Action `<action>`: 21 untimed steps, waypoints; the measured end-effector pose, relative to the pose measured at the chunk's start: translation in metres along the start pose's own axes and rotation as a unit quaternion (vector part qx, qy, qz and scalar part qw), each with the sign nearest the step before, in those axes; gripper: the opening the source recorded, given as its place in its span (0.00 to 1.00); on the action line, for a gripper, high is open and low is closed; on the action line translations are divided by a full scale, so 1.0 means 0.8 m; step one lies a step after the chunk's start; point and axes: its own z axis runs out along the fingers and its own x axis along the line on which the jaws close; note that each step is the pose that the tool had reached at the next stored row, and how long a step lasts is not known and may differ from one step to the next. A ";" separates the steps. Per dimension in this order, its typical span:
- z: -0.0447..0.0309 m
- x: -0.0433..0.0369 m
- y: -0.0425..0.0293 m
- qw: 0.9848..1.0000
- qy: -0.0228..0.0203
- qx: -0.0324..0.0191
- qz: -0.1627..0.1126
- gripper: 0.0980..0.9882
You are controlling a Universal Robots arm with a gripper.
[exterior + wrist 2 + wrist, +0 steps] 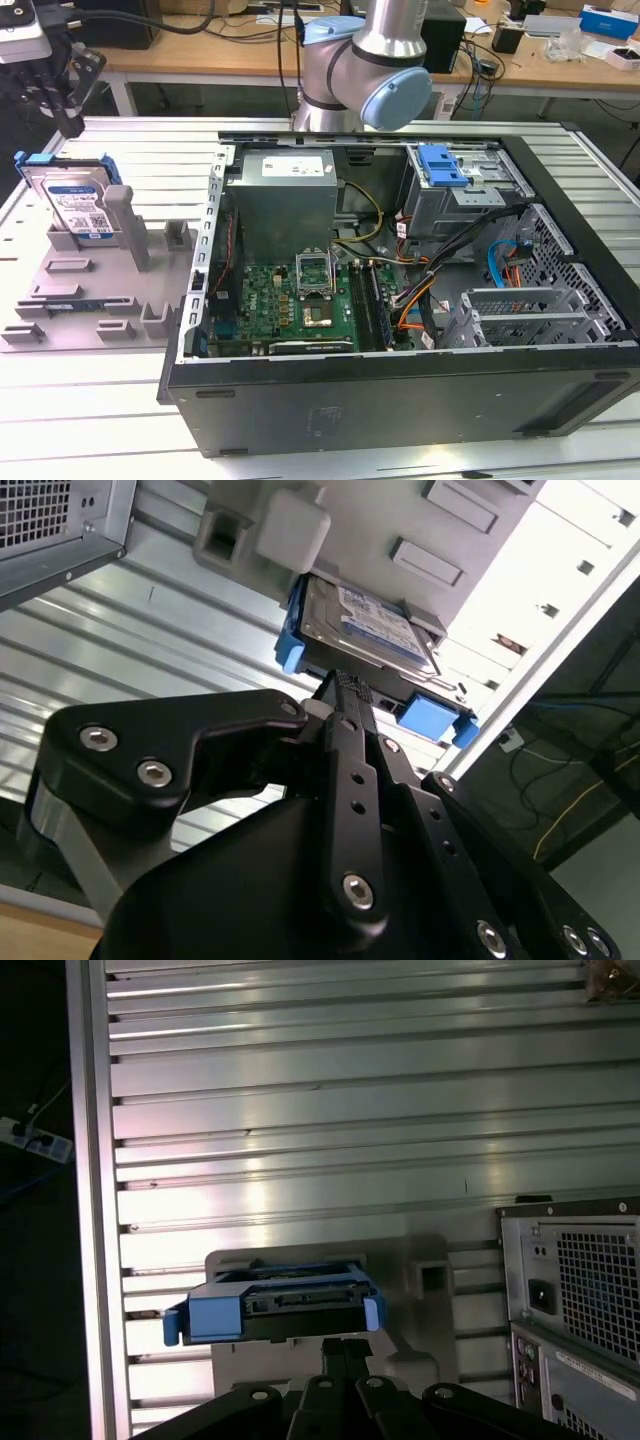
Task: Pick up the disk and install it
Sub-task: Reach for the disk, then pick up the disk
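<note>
The disk [78, 205] is a silver hard drive with a blue-and-white label and a blue bracket. It leans upright in a grey holder [95, 290] on the exterior view's left. My gripper [71, 122] hangs above the disk's far end, apart from it, with its black fingers closed together and nothing between them. In the second wrist view the disk [365, 625] lies just past the gripper [343, 686]. The first wrist view has the disk's blue end [280, 1305] directly beyond the gripper [340, 1348].
An open computer case [400, 395] lies on the ribbed aluminium table [150, 140], to the right of the holder in the exterior view. Inside are a grey power supply [285, 195], a motherboard [300, 295], cables, and a drive cage with a blue clip [440, 165].
</note>
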 end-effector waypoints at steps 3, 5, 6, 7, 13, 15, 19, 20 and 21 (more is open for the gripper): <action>0.0000 0.000 0.0000 1.000 0.001 0.000 0.000 0.01; 0.0000 0.000 0.0000 1.000 0.002 0.000 0.000 0.01; 0.0000 0.000 0.0000 1.000 0.002 0.000 0.000 0.01; 0.0000 0.000 0.0000 1.000 0.002 0.000 0.000 0.01; 0.0000 0.000 0.0000 1.000 0.005 0.000 0.000 0.01; 0.0000 0.000 0.0000 1.000 0.006 0.000 0.000 0.01; 0.0000 0.000 0.0000 1.000 0.008 0.001 0.000 0.01; 0.0000 0.000 0.0000 1.000 0.009 0.001 0.000 0.01; 0.0000 0.000 0.0000 1.000 0.009 0.001 0.000 0.01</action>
